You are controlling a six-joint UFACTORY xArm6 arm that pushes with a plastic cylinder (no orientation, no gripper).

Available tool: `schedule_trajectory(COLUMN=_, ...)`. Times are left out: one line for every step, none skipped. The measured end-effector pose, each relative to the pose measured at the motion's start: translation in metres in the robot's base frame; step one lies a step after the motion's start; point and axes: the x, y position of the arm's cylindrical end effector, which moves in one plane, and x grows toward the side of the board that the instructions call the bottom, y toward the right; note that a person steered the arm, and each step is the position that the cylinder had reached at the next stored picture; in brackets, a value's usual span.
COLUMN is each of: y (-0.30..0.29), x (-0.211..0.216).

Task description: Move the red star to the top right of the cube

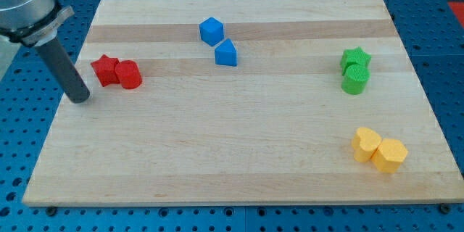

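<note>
while my tip (pixel 80 98) rests near the board's left edge (pixel 61 109), touching nothing, red star (pixel 106 69) sits just right.

Pale wooden board (pixel 239 167), grain in lengthwise strips, fills most of my view. It rests on a blue perforated table (pixel 446 36), hole grid visible along every edge. Lighting even, shadows soft.

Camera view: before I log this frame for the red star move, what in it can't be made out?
- Arm: cut off by the view's top-left edge; only the wrist end and the rod down to my tip show.
- Red star: its right side meets the red cylinder, so that side is hidden.
- Green star: lower part hidden behind the green cylinder.
</note>
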Motion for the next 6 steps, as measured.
schedule_trajectory(y=0.01, x=-0.009)
schedule_trajectory(y=0.01, x=-0.021)
schedule_trajectory(y=0.01, x=-0.034)
schedule_trajectory(y=0.016, x=-0.04)
schedule_trajectory(y=0.028, x=-0.048)
schedule_trajectory(y=0.044, x=-0.07)
